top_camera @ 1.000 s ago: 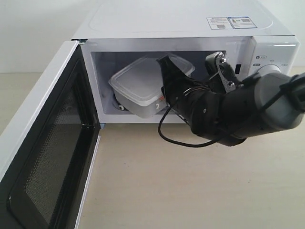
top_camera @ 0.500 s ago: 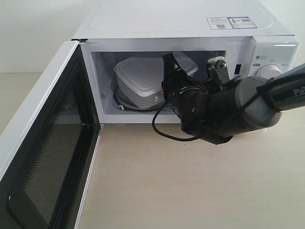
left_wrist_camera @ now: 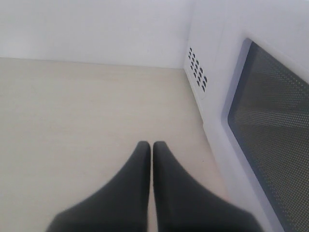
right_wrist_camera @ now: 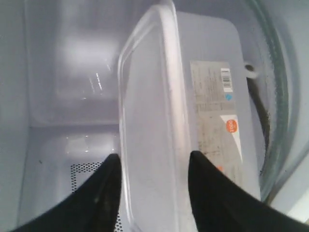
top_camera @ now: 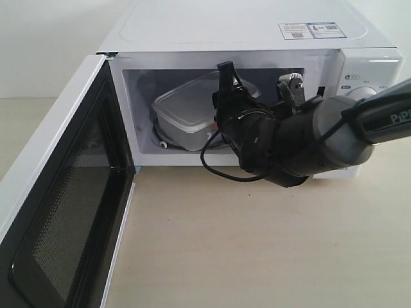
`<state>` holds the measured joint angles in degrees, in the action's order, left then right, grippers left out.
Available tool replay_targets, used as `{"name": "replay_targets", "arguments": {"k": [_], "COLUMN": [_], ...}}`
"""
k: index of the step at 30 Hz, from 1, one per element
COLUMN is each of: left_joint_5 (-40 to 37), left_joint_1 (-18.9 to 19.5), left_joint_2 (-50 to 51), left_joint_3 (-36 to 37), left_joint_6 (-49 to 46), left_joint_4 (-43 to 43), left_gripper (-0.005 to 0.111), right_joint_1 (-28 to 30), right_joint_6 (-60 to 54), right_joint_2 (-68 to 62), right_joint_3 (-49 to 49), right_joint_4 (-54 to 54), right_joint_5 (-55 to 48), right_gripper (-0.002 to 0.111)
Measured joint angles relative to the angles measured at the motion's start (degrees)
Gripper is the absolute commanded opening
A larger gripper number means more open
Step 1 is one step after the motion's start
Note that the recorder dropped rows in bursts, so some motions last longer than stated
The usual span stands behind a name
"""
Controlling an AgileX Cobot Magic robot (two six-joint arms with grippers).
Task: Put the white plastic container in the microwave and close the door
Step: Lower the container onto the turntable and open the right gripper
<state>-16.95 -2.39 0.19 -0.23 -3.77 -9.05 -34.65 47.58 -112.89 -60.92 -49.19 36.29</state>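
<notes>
the right tool [right_wrist_camera: 154,157] was part open at the white plastic container [top_camera: 183,110], one dark finger [right_wrist_camera: 104,193] against the lid's rim and the other [right_wrist_camera: 212,193] against the box's side wall, so that the rim ran between them. its arm reached in from the right across the front of the microwave [top_camera: 244,29], with a black cable [top_camera: 215,170] looping down beneath the wrist. the container sat inside the cooking chamber, towards the left and back, tilted, with its end by the tool higher than the far end. a printed label [right_wrist_camera: 215,106] with an orange mark showed on the box's side, and the curved glass edge of a turntable [right_wrist_camera: 279,72] lay just beside it; i could not tell whether the box's lower end rested on the glass.

the left tool [left_wrist_camera: 150,145] was clenched, its two black fingers [left_wrist_camera: 130,188] pressed together with nothing between them. it hung above the pale worktop [left_wrist_camera: 72,121], near the outer face of the door [top_camera: 64,192] and the microwave's side wall with its small vent holes [left_wrist_camera: 197,70]. it was not seen in the exterior view.

the door stood wide open, swung out to the left, its black mesh inner face turned towards the chamber. two stickers [top_camera: 308,30] lay on the microwave's top, and the arm covered part of the control panel at the right.
</notes>
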Motion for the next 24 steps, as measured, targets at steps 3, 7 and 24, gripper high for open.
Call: {"name": "replay_targets", "arguments": {"k": [3, 7, 24], "left_joint_5": [0.0, 0.0, 0.0], "left_joint_1": [0.0, 0.0, 0.0], "left_joint_2": [0.0, 0.0, 0.0], "left_joint_3": [0.0, 0.0, 0.0], "left_joint_6": [0.0, 0.0, 0.0], "left_joint_4": [0.0, 0.0, 0.0], "left_gripper": [0.004, 0.004, 0.004], "right_joint_1": [0.0, 0.0, 0.2], "right_joint_6": [0.0, -4.9, -31.9], "right_joint_2": [0.0, 2.6, 3.9], "right_joint_3": [0.0, 1.8, 6.1], "right_joint_4": [0.2, 0.7, 33.9], "right_joint_5": [-0.6, -2.8, -16.7], "right_gripper": [0.007, 0.000, 0.000]}}
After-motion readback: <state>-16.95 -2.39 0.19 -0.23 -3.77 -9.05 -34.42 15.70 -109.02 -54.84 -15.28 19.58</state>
